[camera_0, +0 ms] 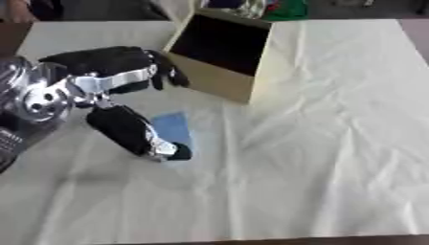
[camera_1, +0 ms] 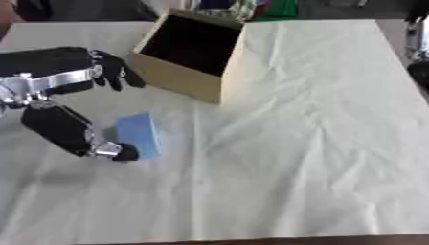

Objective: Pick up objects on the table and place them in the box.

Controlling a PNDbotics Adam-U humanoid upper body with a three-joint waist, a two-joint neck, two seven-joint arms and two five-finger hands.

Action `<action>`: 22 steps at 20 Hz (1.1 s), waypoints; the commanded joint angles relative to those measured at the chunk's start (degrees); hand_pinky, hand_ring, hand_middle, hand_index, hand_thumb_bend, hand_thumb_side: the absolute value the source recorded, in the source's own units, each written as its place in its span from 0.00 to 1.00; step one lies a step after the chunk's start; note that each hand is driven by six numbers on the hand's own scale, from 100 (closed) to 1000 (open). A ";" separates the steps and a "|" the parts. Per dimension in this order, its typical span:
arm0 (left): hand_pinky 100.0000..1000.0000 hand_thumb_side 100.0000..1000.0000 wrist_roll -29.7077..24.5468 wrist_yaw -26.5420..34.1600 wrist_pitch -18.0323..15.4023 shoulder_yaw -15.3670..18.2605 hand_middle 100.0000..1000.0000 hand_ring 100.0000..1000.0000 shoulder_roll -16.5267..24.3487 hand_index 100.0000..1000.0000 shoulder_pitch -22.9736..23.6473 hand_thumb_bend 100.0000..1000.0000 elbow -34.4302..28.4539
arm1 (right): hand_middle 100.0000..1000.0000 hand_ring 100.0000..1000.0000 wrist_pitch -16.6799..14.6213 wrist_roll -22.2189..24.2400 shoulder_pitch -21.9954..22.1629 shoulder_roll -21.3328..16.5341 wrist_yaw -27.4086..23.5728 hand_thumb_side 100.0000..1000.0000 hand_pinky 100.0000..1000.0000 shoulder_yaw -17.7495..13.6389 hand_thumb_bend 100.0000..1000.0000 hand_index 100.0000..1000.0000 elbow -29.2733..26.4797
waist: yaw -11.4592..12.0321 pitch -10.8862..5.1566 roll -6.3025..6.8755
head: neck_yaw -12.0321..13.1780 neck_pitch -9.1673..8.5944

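Observation:
A flat blue block (camera_1: 139, 133) lies on the cream cloth, in front of and to the left of the open cardboard box (camera_1: 191, 76). My left hand (camera_0: 113, 72) hovers over the block's left side. Its thumb (camera_0: 134, 131) reaches down beside the block, the tip at the block's near left corner. The fingers (camera_1: 117, 72) curl downward above the block's far end, apart from it. The block rests on the table, not lifted. The box stands upright, its dark inside showing nothing. My right hand appears in part at the right edge of the right eye view.
The cream cloth (camera_0: 335, 143) covers the table and is wrinkled, with wide free room to the right and front. Coloured items (camera_0: 268, 7) lie beyond the box at the far edge. A dark part of my right arm (camera_1: 417, 48) shows at the right edge.

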 commanded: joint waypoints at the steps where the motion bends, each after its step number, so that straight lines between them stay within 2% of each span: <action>1: 0.81 0.30 -4.00 -2.02 1.89 0.36 0.82 0.80 0.93 0.91 -0.12 0.66 0.46 | 0.70 0.72 -0.04 0.10 -0.59 -1.39 -0.40 0.30 0.72 -0.38 0.00 0.82 -0.80 | -0.13 -1.76 0.69 | -0.08 -0.08; 9: 0.81 0.33 -3.17 -4.22 0.13 0.71 0.80 0.79 -0.18 0.91 1.59 0.64 5.12 | 0.69 0.72 0.00 0.17 -0.79 -1.09 -0.43 0.30 0.72 -0.38 0.00 0.82 -0.80 | -0.76 -1.18 0.46 | 0.26 -0.76; 17: 0.80 0.38 1.28 -3.90 1.29 1.10 0.78 0.77 -2.80 0.91 1.84 0.64 11.04 | 0.69 0.72 0.07 0.28 -1.03 -0.76 -0.39 0.31 0.72 -0.34 0.00 0.82 -0.80 | -1.46 -0.64 0.38 | 0.55 -1.04; 22: 0.80 0.37 2.75 -4.34 1.10 0.85 0.77 0.77 -4.20 0.90 2.04 0.66 15.12 | 0.69 0.72 0.06 0.33 -1.14 -0.64 -0.39 0.31 0.72 -0.33 0.00 0.82 -0.80 | -1.79 -0.35 0.36 | 0.64 -1.21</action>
